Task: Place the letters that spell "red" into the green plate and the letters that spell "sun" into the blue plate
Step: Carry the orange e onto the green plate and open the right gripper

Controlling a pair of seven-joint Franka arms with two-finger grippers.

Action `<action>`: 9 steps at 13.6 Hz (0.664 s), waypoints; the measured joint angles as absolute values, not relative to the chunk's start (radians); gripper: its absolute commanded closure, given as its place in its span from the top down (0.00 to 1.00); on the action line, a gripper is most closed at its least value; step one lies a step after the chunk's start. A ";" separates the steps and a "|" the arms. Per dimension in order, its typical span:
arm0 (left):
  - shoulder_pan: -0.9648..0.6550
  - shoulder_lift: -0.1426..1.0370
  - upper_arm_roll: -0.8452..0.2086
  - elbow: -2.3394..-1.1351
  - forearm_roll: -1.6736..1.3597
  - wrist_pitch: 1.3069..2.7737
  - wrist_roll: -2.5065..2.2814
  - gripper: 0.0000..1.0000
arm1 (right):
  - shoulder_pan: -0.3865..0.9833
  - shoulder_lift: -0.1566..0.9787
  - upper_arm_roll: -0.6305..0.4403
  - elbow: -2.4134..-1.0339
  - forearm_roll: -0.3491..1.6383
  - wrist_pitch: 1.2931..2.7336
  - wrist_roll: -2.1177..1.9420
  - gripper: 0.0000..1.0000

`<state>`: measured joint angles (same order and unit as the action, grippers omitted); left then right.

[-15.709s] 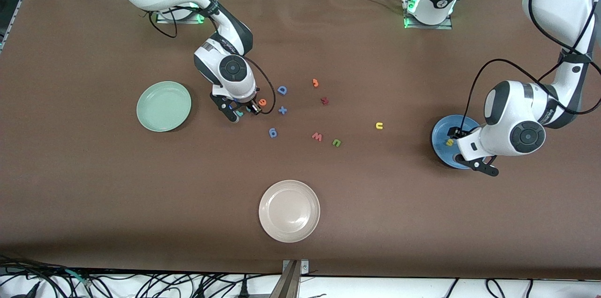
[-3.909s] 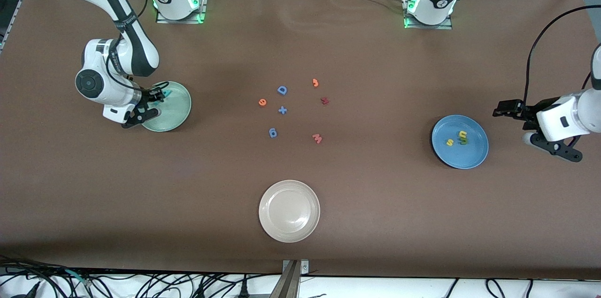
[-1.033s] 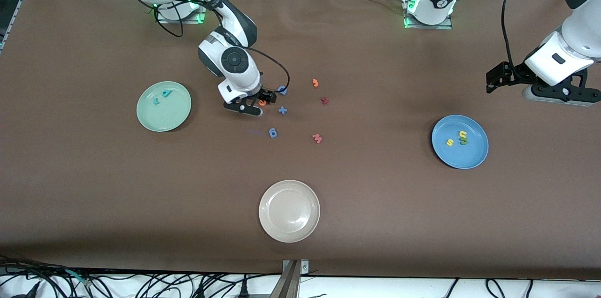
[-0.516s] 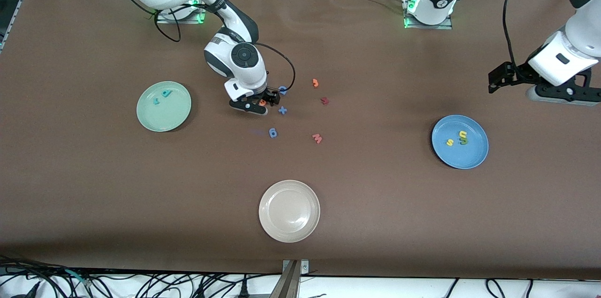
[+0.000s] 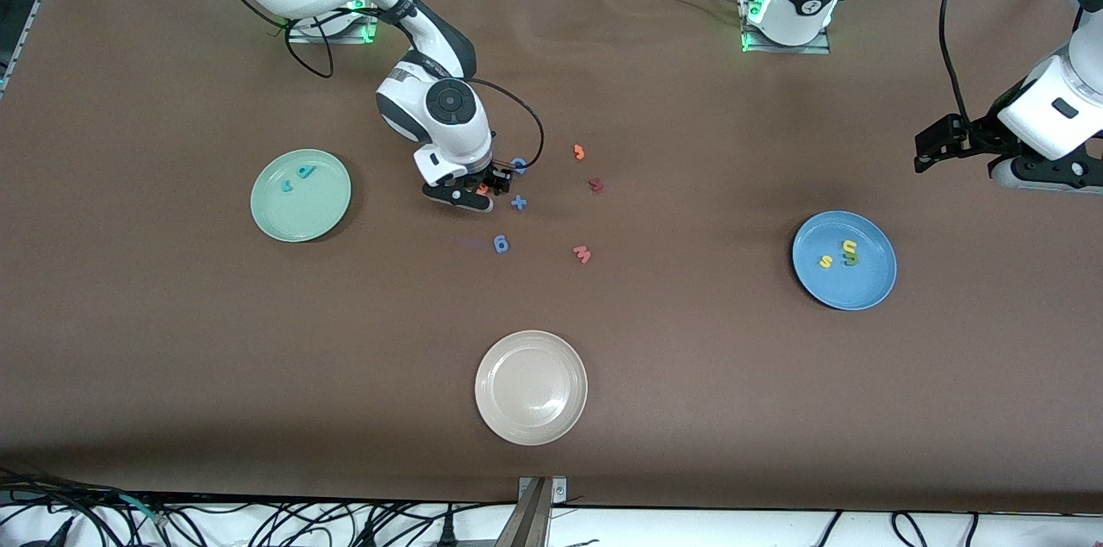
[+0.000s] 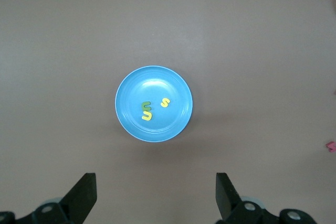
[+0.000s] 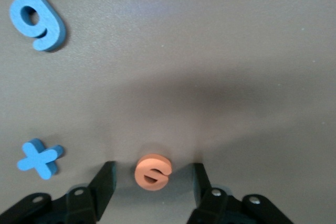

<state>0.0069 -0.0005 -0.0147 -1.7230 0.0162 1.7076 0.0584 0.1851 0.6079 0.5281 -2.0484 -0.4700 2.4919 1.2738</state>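
Closing right hand (image 7: 152, 182) on orange e (image 7: 153, 171), flat on worktop (image 5: 172, 340) beside blue D (image 5: 519, 165); fingers flanking, not yet touching. Next: grip, lift, carry to green plate (image 5: 276, 215). Left hand (image 6: 155, 200) waiting wide above blue plate (image 6: 131, 82).

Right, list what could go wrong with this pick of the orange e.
1. The orange e sits between the right hand's fingers with gaps on both sides, and not quite centred; closing could nudge or tip it instead of pinching it.
2. The blue plus piece and blue capital D lie close by; a finger might knock them.
3. The green plate already holds two teal letters; a careless drop could scatter them.
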 measured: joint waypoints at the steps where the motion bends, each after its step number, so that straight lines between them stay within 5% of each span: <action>1: 0.007 0.000 -0.015 -1.719 0.016 1.708 0.058 1.00 | 0.185 0.608 0.528 -2.048 -0.470 2.494 1.274 0.59; 5: 0.007 0.002 -0.016 -1.711 0.016 1.705 0.058 1.00 | 0.185 0.608 0.534 -2.045 -0.470 2.509 1.277 0.15; 9: 0.005 0.003 -0.028 -1.699 0.016 1.704 0.058 1.00 | 0.185 0.608 0.535 -2.043 -0.470 2.509 1.278 0.09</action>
<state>0.0054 0.0033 -0.0278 -1.6988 0.0162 1.7044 0.0584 0.1851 0.6081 0.5350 -2.0434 -0.4700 2.5090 1.2780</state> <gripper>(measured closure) 0.000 0.718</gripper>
